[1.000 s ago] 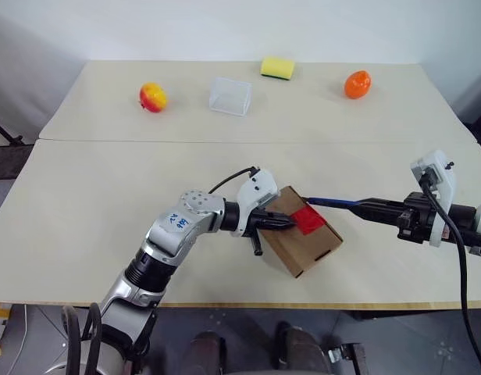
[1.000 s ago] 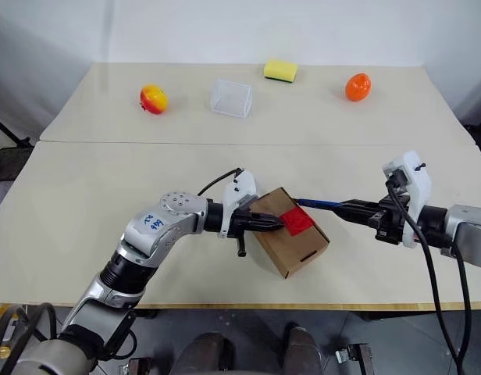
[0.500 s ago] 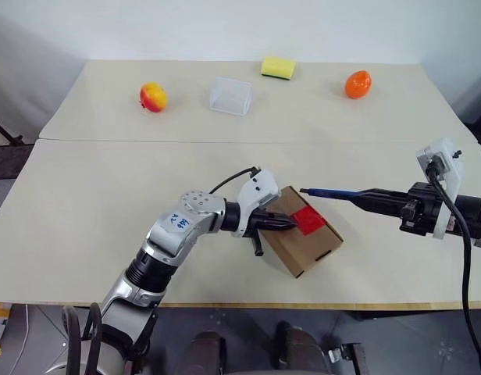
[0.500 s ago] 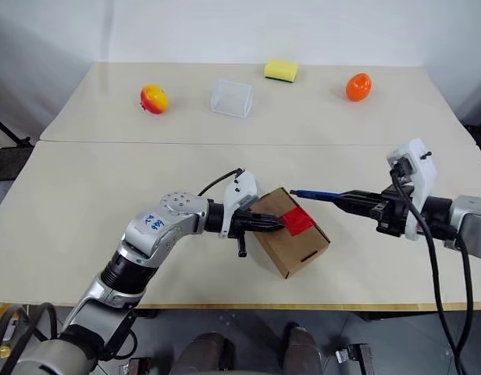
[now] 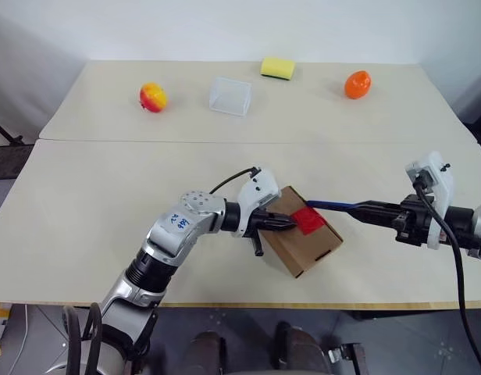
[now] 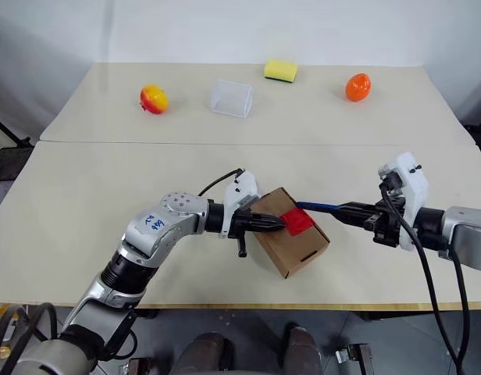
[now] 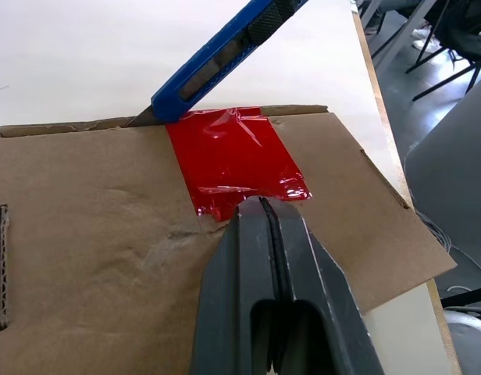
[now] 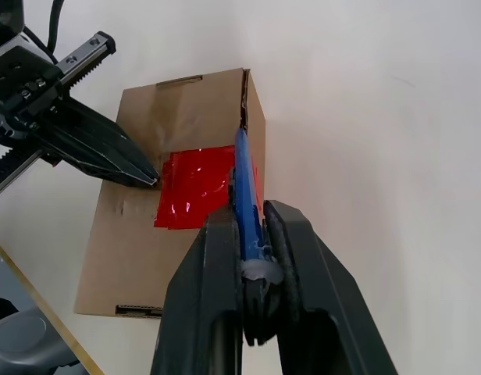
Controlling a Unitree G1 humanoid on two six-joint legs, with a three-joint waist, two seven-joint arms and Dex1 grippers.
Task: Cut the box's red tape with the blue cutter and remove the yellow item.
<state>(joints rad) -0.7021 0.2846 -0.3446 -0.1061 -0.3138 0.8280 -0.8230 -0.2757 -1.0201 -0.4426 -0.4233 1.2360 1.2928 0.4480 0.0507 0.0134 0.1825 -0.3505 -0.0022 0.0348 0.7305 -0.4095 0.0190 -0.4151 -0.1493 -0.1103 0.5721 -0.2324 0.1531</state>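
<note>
The brown box point(image 5: 309, 244) lies near the table's front edge, with the red tape point(image 5: 307, 219) across its top. My left gripper point(image 7: 261, 205) is shut, and its tips press on the box top at the tape's edge. My right gripper point(image 8: 252, 217) is shut on the blue cutter point(image 8: 244, 178) and reaches in from the right. The cutter's point(image 7: 217, 58) blade tip sits at the box's top edge, right beside the red tape point(image 7: 233, 160). The yellow item is in plain view.
At the back of the table stand a red-yellow fruit point(image 5: 153, 97), a clear plastic container point(image 5: 230, 95), a yellow sponge point(image 5: 278, 68) and an orange fruit point(image 5: 357, 84). The table's front edge point(image 5: 248, 303) runs just below the box.
Half a second ago the right gripper held the cutter a little higher and farther right, off the box. Its tip is now back at the box's edge by the tape. The left arm stayed still.
</note>
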